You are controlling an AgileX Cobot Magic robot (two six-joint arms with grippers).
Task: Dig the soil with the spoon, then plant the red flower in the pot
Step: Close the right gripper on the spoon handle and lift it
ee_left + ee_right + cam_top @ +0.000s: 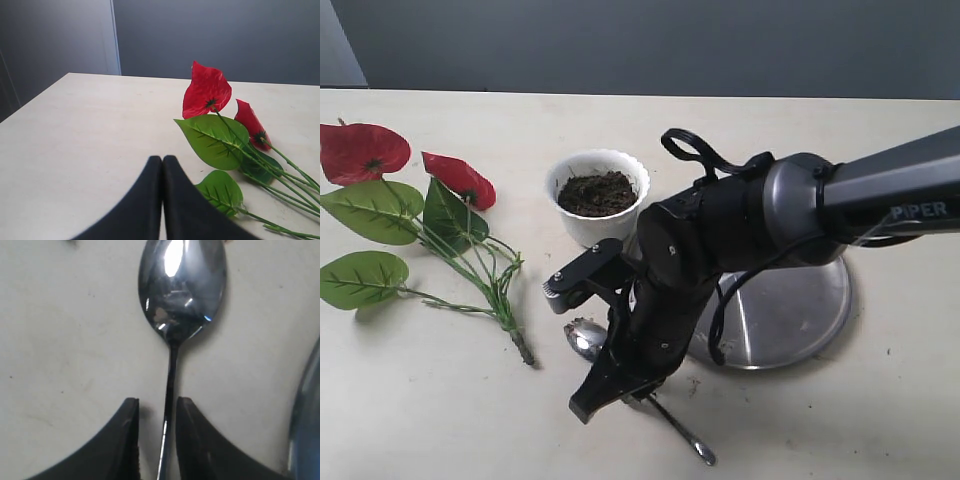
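The spoon (585, 338) lies flat on the table in front of the steel plate, bowl towards the flower. My right gripper (615, 388) is lowered over its handle. In the right wrist view the spoon (182, 285) runs between the fingers of the right gripper (157, 407), which is open a little, with a gap on each side of the handle. The white pot (598, 160) holds dark soil (597, 192). The red flower (360, 150) lies on the table at the left. Well above the table and back from the flower (206, 92), my left gripper (162, 159) is shut and holds nothing; the exterior view does not show it.
A round steel plate (790, 310) lies right of the pot, partly under my right arm; its edge (307, 410) shows close beside the right gripper. The flower's stem ends (520, 345) lie a short way left of the spoon's bowl.
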